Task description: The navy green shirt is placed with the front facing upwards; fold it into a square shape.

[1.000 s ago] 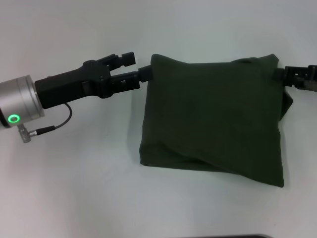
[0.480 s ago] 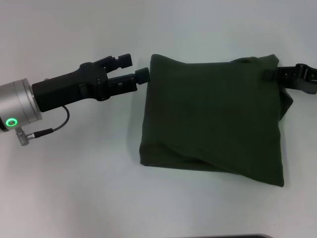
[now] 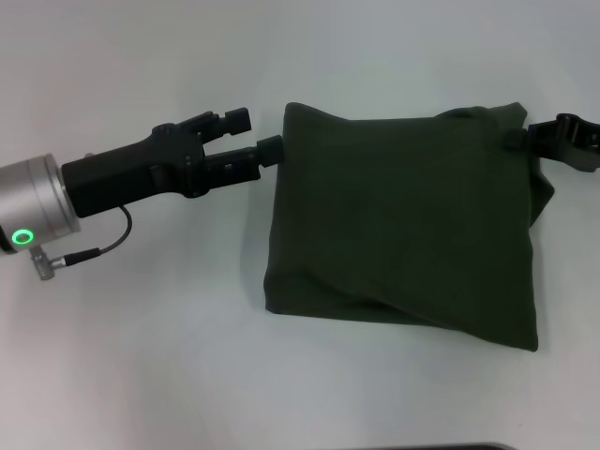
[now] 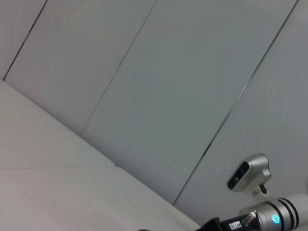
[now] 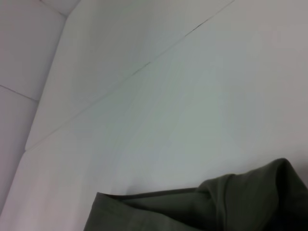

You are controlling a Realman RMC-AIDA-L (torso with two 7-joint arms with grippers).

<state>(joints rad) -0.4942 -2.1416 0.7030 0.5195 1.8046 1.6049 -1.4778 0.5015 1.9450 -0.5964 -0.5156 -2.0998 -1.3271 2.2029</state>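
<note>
Olive navy green shirt (image 3: 403,225) folded square | left gripper (image 3: 258,131) beside | right gripper (image 3: 553,136) opposite

The navy green shirt (image 3: 403,225) is a plain dark olive green, with no pattern or lettering showing. The desk (image 3: 141,356) is white. The left gripper (image 3: 251,132) is black, on a silver wrist with a small green light. The right gripper (image 3: 562,141) is black.

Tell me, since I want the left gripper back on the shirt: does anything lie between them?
Nothing visible does. The left gripper sits just off the upper left corner of the navy green shirt, with only bare white table between them.
</note>
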